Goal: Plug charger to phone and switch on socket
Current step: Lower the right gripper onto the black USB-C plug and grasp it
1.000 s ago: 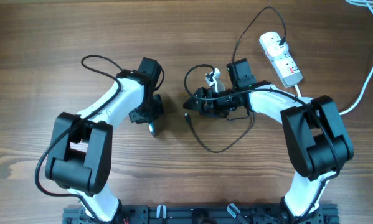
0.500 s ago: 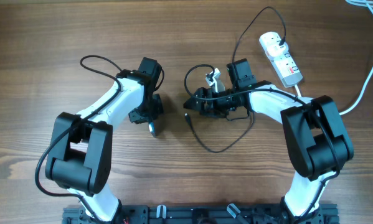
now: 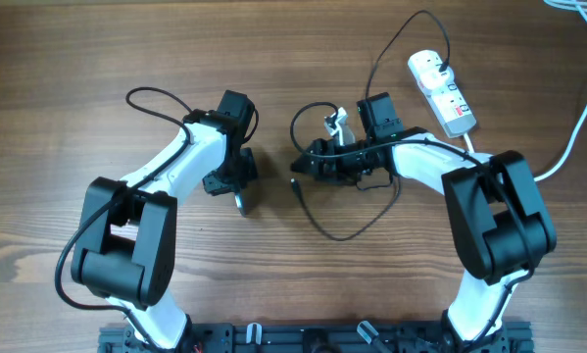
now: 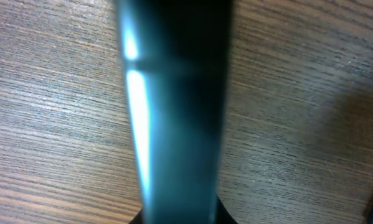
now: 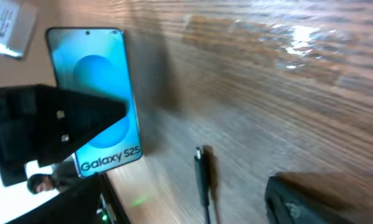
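Note:
My left gripper [image 3: 236,186] is shut on the phone [image 3: 242,203] and holds it standing on edge on the table. The phone's dark teal body [image 4: 174,112] runs down the middle of the left wrist view. In the right wrist view the phone's screen [image 5: 96,81] reads "Galaxy S25", with the left gripper's black finger [image 5: 43,124] across it. The charger cable's plug tip [image 3: 295,183] lies loose on the wood right of the phone, and it also shows in the right wrist view [image 5: 201,163]. My right gripper [image 3: 308,162] is open just above the plug tip. The socket [image 3: 442,93] lies at the far right.
The black charger cable [image 3: 347,233] loops on the table below my right arm and runs up to the socket. A thick white cord [image 3: 577,127] leaves the socket toward the right edge. A small white part of my right gripper sits by my right wrist.

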